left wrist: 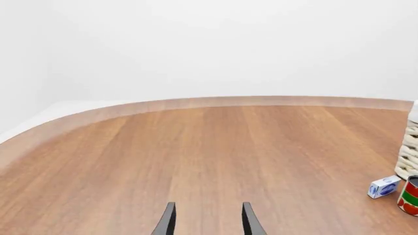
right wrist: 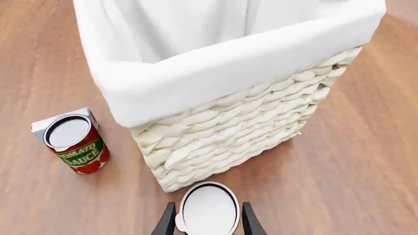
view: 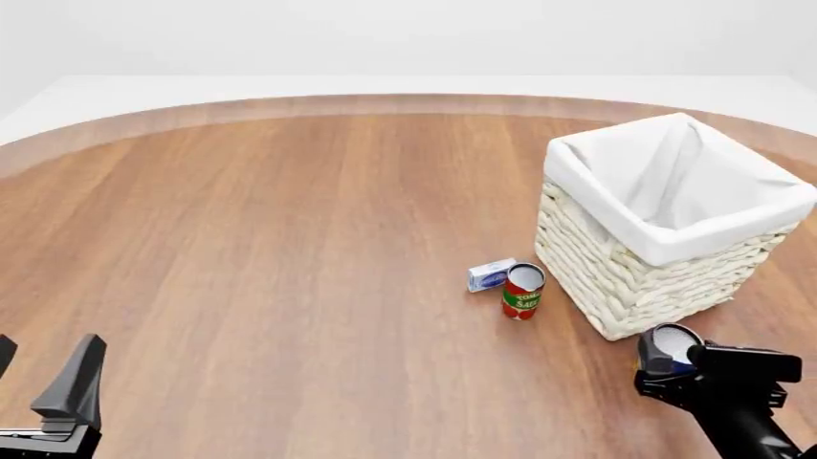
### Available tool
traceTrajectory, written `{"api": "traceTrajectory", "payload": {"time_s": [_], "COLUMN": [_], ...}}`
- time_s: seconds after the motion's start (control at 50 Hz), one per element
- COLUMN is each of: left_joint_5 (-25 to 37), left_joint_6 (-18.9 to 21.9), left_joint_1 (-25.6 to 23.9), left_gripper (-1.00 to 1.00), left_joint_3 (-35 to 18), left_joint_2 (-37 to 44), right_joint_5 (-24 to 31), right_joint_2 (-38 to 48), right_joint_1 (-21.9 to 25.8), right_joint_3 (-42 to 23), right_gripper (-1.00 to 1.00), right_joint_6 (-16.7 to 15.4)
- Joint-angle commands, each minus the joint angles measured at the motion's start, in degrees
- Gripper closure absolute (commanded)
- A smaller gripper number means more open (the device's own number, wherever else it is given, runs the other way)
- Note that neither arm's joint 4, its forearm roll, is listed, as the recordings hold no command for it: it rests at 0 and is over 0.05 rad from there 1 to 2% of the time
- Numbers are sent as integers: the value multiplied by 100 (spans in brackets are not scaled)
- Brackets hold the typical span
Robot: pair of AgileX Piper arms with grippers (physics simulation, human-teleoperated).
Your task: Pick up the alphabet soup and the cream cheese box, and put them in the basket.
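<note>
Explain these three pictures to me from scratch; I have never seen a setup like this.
These are simulator renders of two robot arms at a wooden table. The middle picture looks down from above and behind the arms. The other two come from cameras mounted just behind each hand.

On the table stand a wicker basket with a white liner, a red tomato sauce can and, touching it, a small blue-and-white cream cheese box. All three are near each other.

The left hand is open and holds nothing. The right hand has its fingers on either side of a silver-topped can, probably the alphabet soup, close to the basket's near wall.
</note>
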Motion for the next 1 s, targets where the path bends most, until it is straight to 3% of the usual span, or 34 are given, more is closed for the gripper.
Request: {"api": "traceTrajectory", "payload": {"time_s": [0.02,0.34,0.36,0.68,0.72,0.74,0.76,1.0], "left_joint_5": [-3,9,9,9,9,9,9,9], "left_joint_6": [0,0,-2,-1,-1,-1,-1,-1], "left_joint_1": [0,-1,0,0,0,0,0,0], "left_gripper": [-100,-100,-100,-100,-100,-100,-100,-100], "left_joint_3": [-2,-4,-4,-4,-4,-4,-4,-4], "left_joint_2": [3,-6,-6,-5,-6,-6,-6,-6], "right_joint_5": [-5,-5,-5,-3,4581,4014,3981,5022], "right_joint_2": [49,48,37,-192,-4776,-4699,-4682,-5971], "right_joint_1": [-17,-38,-45,-85,-48,-46,-43,-2], "right_joint_3": [3,3,3,3,3,3,3,3], "right_gripper": [-100,-100,100,100,100,100,100,100], "right_joint_6": [27,73,75,165,298,304,301,338]}}
